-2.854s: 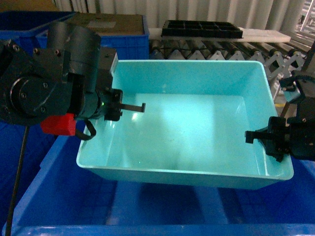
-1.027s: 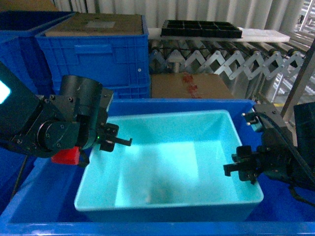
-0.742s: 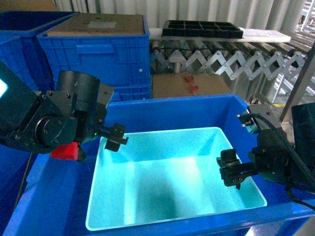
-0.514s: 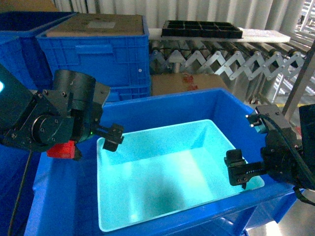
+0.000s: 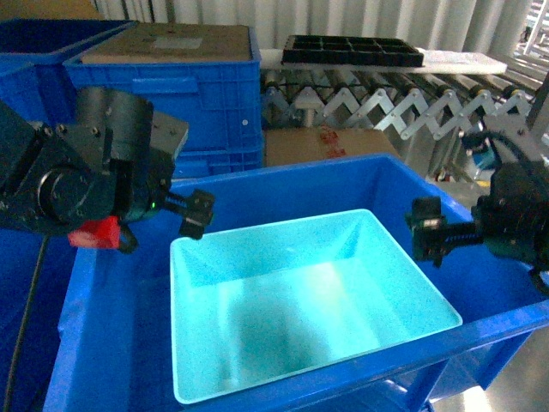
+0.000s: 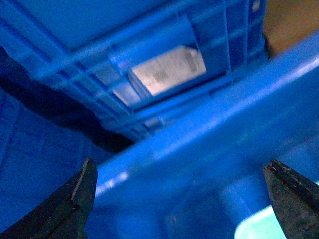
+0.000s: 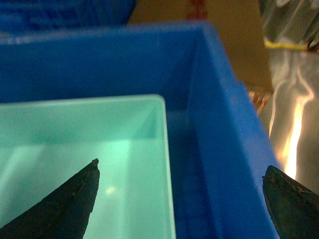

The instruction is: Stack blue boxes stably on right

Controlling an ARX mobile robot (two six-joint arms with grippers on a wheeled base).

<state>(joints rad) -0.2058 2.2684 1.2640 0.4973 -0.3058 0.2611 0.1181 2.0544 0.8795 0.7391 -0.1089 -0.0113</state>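
Observation:
One light turquoise blue box point(image 5: 300, 300) sits open side up inside a big royal-blue crate point(image 5: 111, 326), turned a little askew. My left gripper point(image 5: 194, 214) hangs open just above and outside the box's far-left corner, touching nothing. My right gripper point(image 5: 426, 230) is open above the box's right rim, also clear of it. In the left wrist view the open left gripper point(image 6: 182, 199) faces the crate wall point(image 6: 209, 149), with a corner of the blue box point(image 6: 256, 226) at the bottom right. In the right wrist view the open right gripper point(image 7: 182, 199) spans the box's rim point(image 7: 165, 149) and the crate wall point(image 7: 224, 124).
Ribbed royal-blue crates point(image 5: 171, 103) topped with cardboard stand at the back left. A brown carton point(image 5: 334, 142) lies behind the big crate. A roller conveyor point(image 5: 386, 94) carries a black tray point(image 5: 352, 50) at the back. Shiny floor point(image 7: 294, 124) lies right of the crate.
The blue box, held up between both grippers, came down into the big crate. Both grippers have since opened and moved off its walls, and the box stays put.

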